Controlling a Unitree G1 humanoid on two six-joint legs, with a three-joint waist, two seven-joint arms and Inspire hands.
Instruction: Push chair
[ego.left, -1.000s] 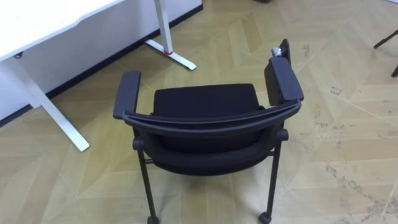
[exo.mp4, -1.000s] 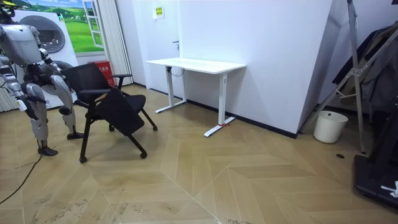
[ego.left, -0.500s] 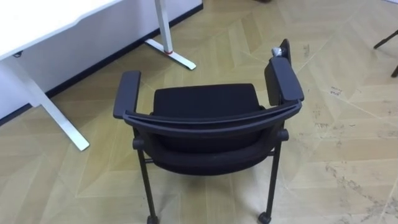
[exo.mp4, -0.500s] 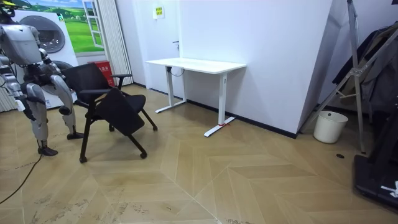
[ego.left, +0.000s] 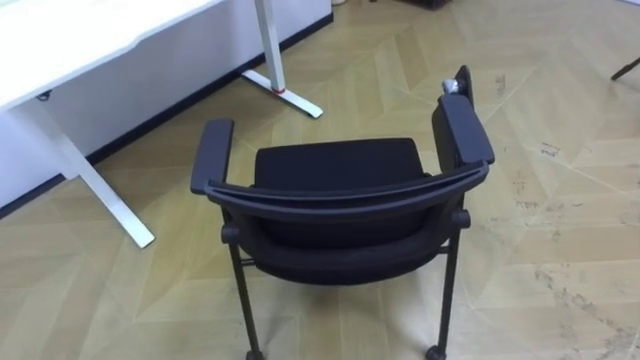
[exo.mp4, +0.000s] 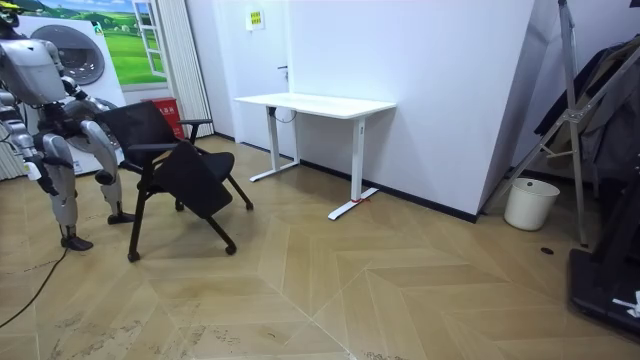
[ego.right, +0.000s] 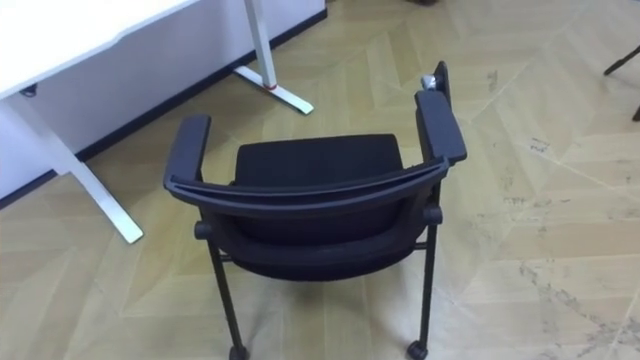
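While the robot is stood close behind it at the room view's left, the black chair (ego.left: 335, 170) is seen from above. Its curved backrest edge (ego.left: 350, 197) is nearest the head camera and its seat is turned away. The chair is carried by the herringbone wood floor (ego.left: 150, 290), and a rear castor (ego.left: 435, 352) is cut by the lower border of the eye view. The left armrest (ego.left: 212, 155) and right armrest (ego.left: 462, 130) are set forward along either side of the seat.

To the chair's front left, the edge of the white worktop (ego.left: 90, 35) is seen. Below it are a slanted desk leg (ego.left: 95, 185) and a flat desk foot (ego.left: 285, 95). Both lie near the left armrest but apart from it. Ahead of the seat and off the right armrest a wide stretch of floor is seen, marked by scuffs (ego.left: 550, 215).

From the room view, the white desk (exo.mp4: 315, 103) is seen set against the wall, with floor between it and the chair. A white bin (exo.mp4: 530, 203) is stood well apart at the room view's right. The right hand (exo.mp4: 32, 170) is hung low beside the body, apart from the chair. Whether either hand is open or closed cannot be told.
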